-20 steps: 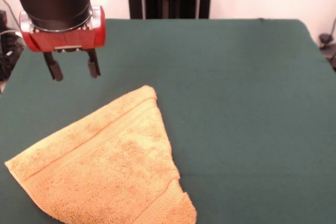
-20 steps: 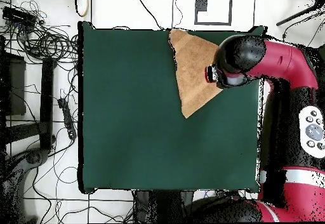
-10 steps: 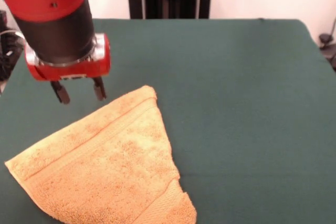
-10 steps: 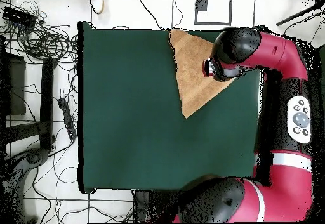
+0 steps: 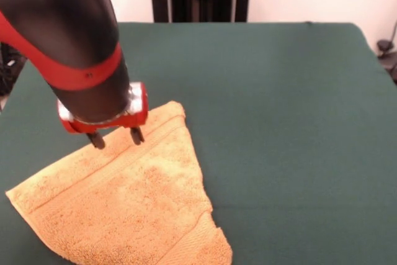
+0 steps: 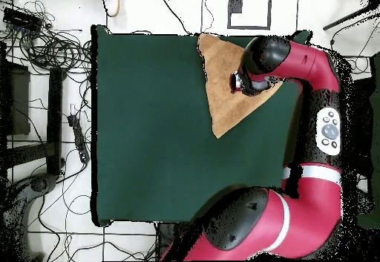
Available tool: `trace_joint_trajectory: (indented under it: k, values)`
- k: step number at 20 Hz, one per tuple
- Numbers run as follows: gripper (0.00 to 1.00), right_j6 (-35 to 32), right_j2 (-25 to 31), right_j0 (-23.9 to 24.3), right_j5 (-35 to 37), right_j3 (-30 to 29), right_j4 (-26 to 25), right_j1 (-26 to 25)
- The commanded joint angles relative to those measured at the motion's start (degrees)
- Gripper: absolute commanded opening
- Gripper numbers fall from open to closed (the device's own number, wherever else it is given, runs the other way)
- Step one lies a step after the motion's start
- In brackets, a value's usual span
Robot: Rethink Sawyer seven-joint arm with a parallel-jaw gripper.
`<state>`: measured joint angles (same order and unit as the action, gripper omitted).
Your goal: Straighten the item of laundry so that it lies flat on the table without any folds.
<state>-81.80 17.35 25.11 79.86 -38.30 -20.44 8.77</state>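
I see the towel folded into a triangle on the tabletop, at its front-left corner in the front view; my pincer, fingers spread and empty, hangs just over its upper folded edge, whose long line rises rightward to the apex beside it

One towel, one green table, one red-and-black arm with one claw.

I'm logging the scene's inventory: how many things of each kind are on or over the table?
Golden-orange terry-cloth towel, folded into a triangle: 1
Dark green felt-covered table: 1
Red and black robot arm with open claw: 1
Total: 3
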Motion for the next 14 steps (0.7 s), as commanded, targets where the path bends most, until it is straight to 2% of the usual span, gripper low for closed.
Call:
trace_joint_trajectory:
  k: [1,3,9,12,14]
  values:
    - [1.00,-2.05,3.98,-4.48,10.54,6.88,1.11,-4.46]
    - [1.00,-1.63,3.83,-4.52,10.00,7.18,0.98,-4.99]
    - [1.00,0.60,2.32,-4.21,5.46,3.00,0.54,-5.63]
    - [1.00,1.17,1.37,-3.54,-0.50,-2.40,0.23,-4.60]
    - [1.00,1.52,1.32,-3.52,-1.95,-3.01,-0.15,-5.21]
